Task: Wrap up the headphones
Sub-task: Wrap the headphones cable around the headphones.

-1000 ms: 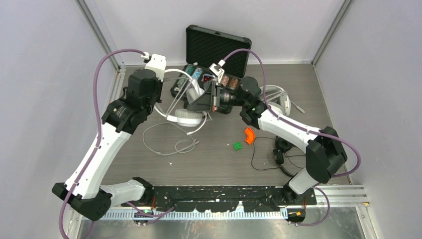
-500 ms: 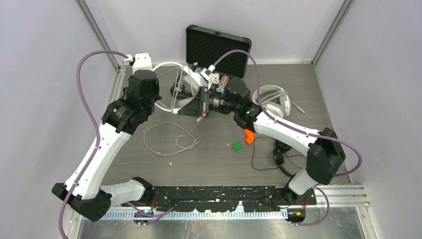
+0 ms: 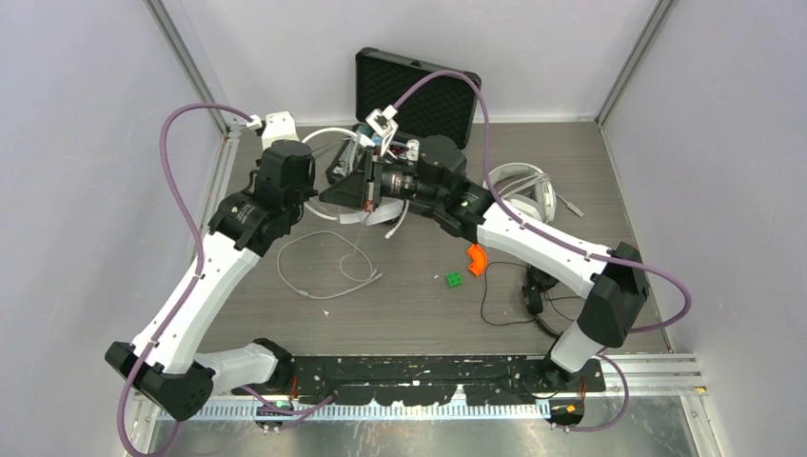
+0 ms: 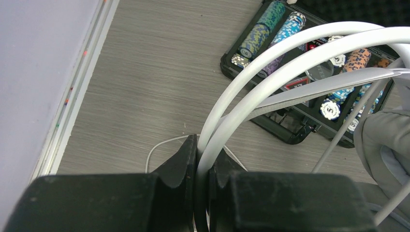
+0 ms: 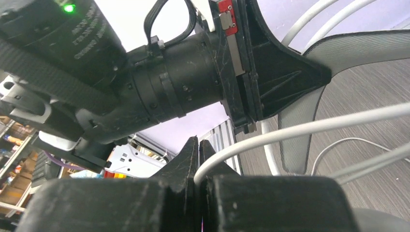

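One white pair of headphones (image 3: 328, 132) hangs raised over the back left of the table. My left gripper (image 4: 203, 155) is shut on its thin double headband (image 4: 270, 63); a grey ear cup (image 4: 387, 140) shows at the right edge. My right gripper (image 5: 199, 162) is shut on this pair's white cable (image 5: 314, 124), close beside the left gripper (image 3: 312, 197). The rest of the cable (image 3: 328, 268) lies looped on the table below. A second white pair (image 3: 521, 187) rests at the back right. The black pair (image 3: 534, 291) lies near the right arm's base.
An open black case (image 3: 415, 88) with poker chips (image 4: 263, 29) stands at the back, just behind the held headphones. An orange piece (image 3: 475, 258) and a green block (image 3: 455, 279) lie mid-table. A metal rail (image 4: 72, 96) runs along the left edge.
The white headphones are still up off the table and have sunk a little. My right gripper has swung left and closed on the cable. The left grip is unchanged.
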Available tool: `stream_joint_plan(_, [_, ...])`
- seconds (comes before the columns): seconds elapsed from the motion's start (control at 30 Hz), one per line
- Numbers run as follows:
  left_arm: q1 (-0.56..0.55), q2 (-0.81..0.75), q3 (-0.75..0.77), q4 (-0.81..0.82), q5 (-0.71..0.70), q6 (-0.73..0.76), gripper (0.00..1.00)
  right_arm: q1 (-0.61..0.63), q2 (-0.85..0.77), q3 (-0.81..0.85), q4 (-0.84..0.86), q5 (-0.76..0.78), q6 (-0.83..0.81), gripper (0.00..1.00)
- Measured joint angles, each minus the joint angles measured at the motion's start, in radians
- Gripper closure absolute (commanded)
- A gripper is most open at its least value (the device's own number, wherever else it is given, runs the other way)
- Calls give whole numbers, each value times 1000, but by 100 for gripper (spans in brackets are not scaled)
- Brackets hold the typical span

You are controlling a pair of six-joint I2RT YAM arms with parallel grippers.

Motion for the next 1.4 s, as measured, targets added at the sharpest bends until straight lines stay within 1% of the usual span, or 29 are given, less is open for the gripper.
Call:
stream_joint_plan(0.13, [0, 0, -15, 14, 3, -18, 100, 11, 45, 45, -39, 3, -18, 100])
stream_joint_plan(0.17, [0, 0, -17, 14, 3, -24, 100, 13, 53, 50, -45, 3, -21, 98])
stream_joint_plan(0.3, [0, 0, -19, 4, 3, -71, 100, 19, 58, 51, -80, 2, -35, 89])
stream_joint_plan(0.43, [1, 0, -13, -13, 16, -131, 100, 23, 54, 31, -82, 10, -72, 85])
stream_joint_plan(0.73, [1, 3, 50, -62, 18, -237, 100, 33, 16, -19, -156, 75, -201, 84])
stream_joint_plan(0.93, [1, 11, 82, -64, 18, -279, 100, 47, -27, -24, -164, 119, -259, 83])
stream_joint_plan(1.2, [1, 25, 102, -64, 19, -323, 100, 81, -32, -31, -212, 175, -329, 82])
stream_joint_plan(1.4, [1, 31, 138, -65, 17, -349, 100, 117, -53, -77, -243, 246, -415, 82])
